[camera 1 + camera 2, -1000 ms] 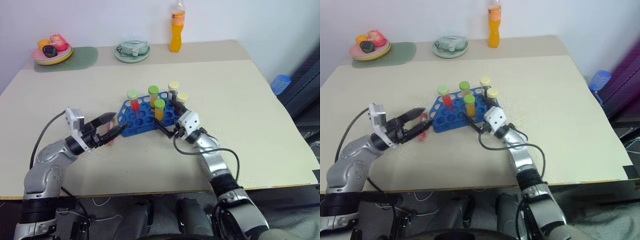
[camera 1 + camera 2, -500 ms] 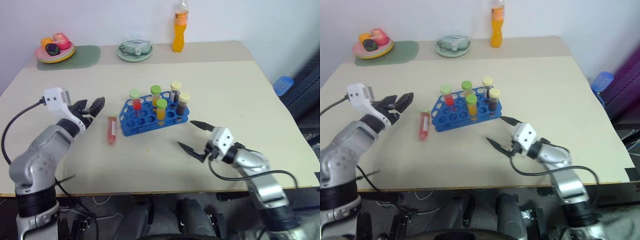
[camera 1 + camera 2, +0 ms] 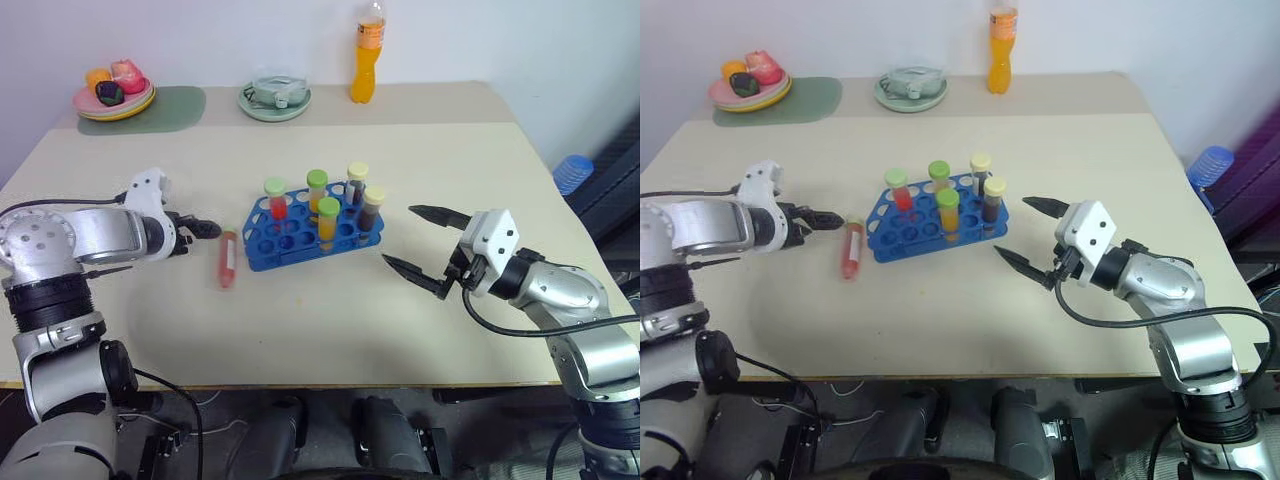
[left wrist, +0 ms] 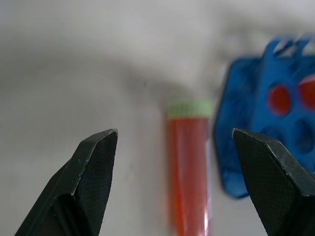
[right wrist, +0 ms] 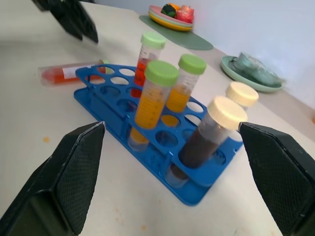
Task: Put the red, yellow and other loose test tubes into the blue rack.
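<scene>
Bare table (image 3: 330, 320) surrounds the loose red tube (image 3: 227, 260), blue rack (image 3: 300, 240) crowding one side

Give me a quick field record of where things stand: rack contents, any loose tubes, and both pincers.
rack: blue rack on the table, five capped tubes upright in it
loose tube: red tube lying flat on the table, just left of the rack, green cap toward the far side
left pincer: left pincer open, empty, pointing at the red tube's cap end
right pincer: right pincer open wide, empty, right of the rack, apart from it
task left: red tube not yet racked
</scene>
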You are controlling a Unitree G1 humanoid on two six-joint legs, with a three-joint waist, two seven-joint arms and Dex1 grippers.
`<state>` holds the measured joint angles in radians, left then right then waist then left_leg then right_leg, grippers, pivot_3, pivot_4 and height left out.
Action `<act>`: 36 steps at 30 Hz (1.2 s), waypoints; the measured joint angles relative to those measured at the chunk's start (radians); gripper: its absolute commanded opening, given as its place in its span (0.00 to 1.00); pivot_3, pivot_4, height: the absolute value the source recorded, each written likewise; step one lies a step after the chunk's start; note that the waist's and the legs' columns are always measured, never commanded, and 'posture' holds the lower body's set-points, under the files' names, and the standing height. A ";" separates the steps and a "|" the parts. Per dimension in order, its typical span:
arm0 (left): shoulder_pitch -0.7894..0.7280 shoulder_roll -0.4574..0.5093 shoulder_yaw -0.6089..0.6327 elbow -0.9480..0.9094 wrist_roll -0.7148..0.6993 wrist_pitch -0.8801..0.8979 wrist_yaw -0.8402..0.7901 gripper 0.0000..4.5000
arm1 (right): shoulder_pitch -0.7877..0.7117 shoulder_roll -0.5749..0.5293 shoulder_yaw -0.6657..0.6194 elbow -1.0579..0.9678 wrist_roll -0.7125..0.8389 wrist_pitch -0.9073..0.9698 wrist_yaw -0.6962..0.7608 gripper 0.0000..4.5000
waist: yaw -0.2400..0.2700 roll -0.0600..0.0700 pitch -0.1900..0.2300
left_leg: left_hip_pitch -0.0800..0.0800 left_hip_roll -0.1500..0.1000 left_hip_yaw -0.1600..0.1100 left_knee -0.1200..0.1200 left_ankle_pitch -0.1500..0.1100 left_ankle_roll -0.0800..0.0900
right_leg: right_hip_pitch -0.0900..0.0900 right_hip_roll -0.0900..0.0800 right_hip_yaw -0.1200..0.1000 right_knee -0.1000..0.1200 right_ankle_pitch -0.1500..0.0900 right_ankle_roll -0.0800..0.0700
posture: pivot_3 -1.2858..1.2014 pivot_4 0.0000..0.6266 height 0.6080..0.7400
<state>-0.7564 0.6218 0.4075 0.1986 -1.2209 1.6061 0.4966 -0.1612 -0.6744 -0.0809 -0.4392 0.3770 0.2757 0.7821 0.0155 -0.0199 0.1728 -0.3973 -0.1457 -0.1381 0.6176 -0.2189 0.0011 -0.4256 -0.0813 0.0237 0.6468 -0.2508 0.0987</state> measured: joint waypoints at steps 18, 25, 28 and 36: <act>-0.167 -0.053 -0.096 0.355 -0.054 0.000 0.311 0.22 | -0.006 -0.026 -0.018 -0.065 0.051 0.125 -0.002 1.00 | -0.003 0.000 -0.001 | -0.001 0.000 0.000 0.000 0.000 0.000 | -0.001 0.000 0.000 0.001 0.000 0.000 | 0.52 0.24 1.00; -0.176 -0.074 -0.058 0.372 -0.053 0.001 0.368 0.16 | 0.082 -0.131 -0.040 -0.110 0.132 0.141 0.135 1.00 | -0.004 -0.001 -0.001 | -0.001 0.000 0.001 0.001 0.000 0.000 | -0.001 0.000 0.000 0.001 0.000 0.000 | 0.52 0.24 1.00; -0.174 -0.076 -0.049 0.373 -0.060 0.001 0.384 0.16 | 0.083 -0.149 -0.051 -0.106 0.154 0.134 0.189 1.00 | -0.005 -0.001 -0.001 | -0.001 0.000 0.001 0.002 -0.001 0.001 | -0.001 0.000 0.000 0.002 0.000 0.000 | 0.52 0.24 1.00; -0.129 -0.072 -0.018 0.326 -0.134 -0.002 0.431 0.16 | 0.084 -0.144 -0.044 -0.041 0.147 0.056 0.265 1.00 | -0.004 -0.001 -0.001 | -0.001 0.000 0.001 0.004 -0.001 0.000 | -0.001 0.000 0.000 0.002 0.000 0.000 | 0.52 0.24 1.00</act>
<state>-0.8850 0.5502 0.3890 0.5245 -1.3552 1.6037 0.9272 -0.0767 -0.8183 -0.1244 -0.4806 0.5243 0.3314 1.0468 0.0112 -0.0208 0.1714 -0.3984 -0.1456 -0.1372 0.6215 -0.2195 0.0009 -0.4264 -0.0812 0.0242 0.6488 -0.2507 0.0988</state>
